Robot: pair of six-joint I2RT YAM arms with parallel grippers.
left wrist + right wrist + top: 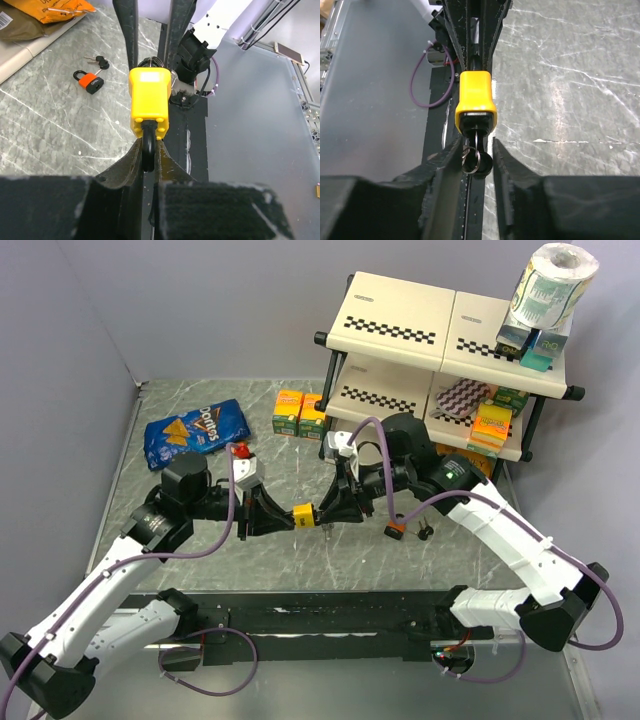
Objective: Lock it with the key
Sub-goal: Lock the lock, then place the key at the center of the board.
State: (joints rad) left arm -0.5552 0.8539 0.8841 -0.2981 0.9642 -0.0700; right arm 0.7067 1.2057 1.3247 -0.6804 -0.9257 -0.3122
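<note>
The lock [303, 515] hangs in the air over the table [340, 565], between both grippers. Its long axis lies level. The shackle [148, 145] end points to the left gripper [148, 156] and the keyhole end to the right gripper [476, 157]. The left gripper is clenched on the shackle. The right one is closing around the key [474, 142], which sits in the keyhole, in line with this axis. The turn should go about this line. The key blade is hidden inside the body. I cannot tell if the shackle is pressed fully in.
</note>
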